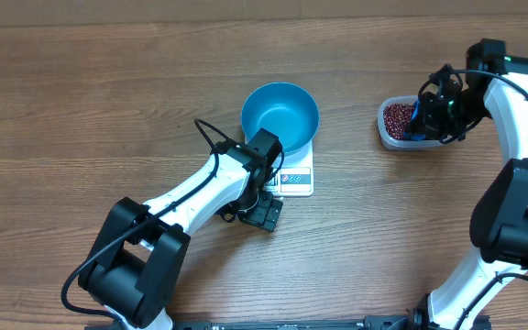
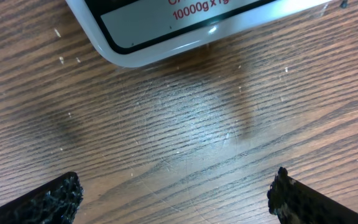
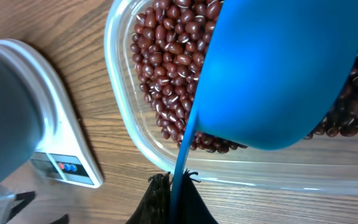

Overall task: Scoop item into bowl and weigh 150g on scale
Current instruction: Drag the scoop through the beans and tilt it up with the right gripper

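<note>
The deep blue bowl [image 1: 280,117] stands on the white scale [image 1: 295,178], whose display edge faces me. My left gripper [image 1: 264,212] rests open on the wood just in front of that edge, with bare table between its fingers [image 2: 53,199]. The scale's front rim [image 2: 160,43] fills the top of the left wrist view. My right gripper [image 3: 178,199] is shut on the thin handle of a blue scoop [image 3: 278,74]. The scoop hangs tilted over the red-brown beans [image 3: 169,56] in a clear tub [image 3: 120,118]. Over there the bowl [image 3: 2,118] and scale [image 3: 64,134] appear at the left.
The clear tub [image 1: 394,124] sits on the table's right side, apart from the scale. Both arms' cables and black joints lie near the scale and tub. Bare wood surrounds them.
</note>
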